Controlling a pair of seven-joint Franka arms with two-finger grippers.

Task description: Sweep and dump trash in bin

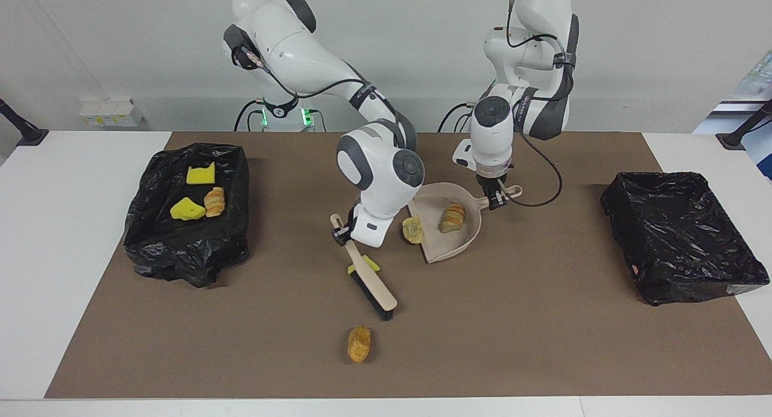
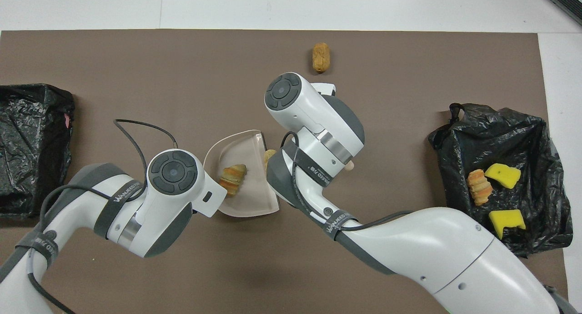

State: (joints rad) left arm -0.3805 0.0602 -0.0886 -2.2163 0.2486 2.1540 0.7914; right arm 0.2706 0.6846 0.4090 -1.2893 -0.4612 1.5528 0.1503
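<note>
Right gripper (image 1: 345, 231) is clamped on the handle of the brush (image 1: 371, 282), which slants down to the brown mat (image 1: 543, 320) with its black bristles facing away from the dustpan. Left gripper (image 1: 496, 201) pinches the handle of the beige dustpan (image 1: 467, 239), which lies flat on the mat.

One striped bread piece (image 1: 452, 217) sits inside the pan, and another lump (image 1: 413, 229) rests just at its open lip. A yellow scrap (image 1: 369, 264) touches the brush (partly hidden by it). An orange-brown lump (image 1: 359, 344) lies alone, farther from the robots than the brush head.

At the right arm's end, the black-lined bin (image 1: 181, 248) holds two yellow sponge scraps (image 1: 188, 209) and a bread piece (image 1: 214, 201). A second bin (image 1: 681, 272) stands at the left arm's end.
</note>
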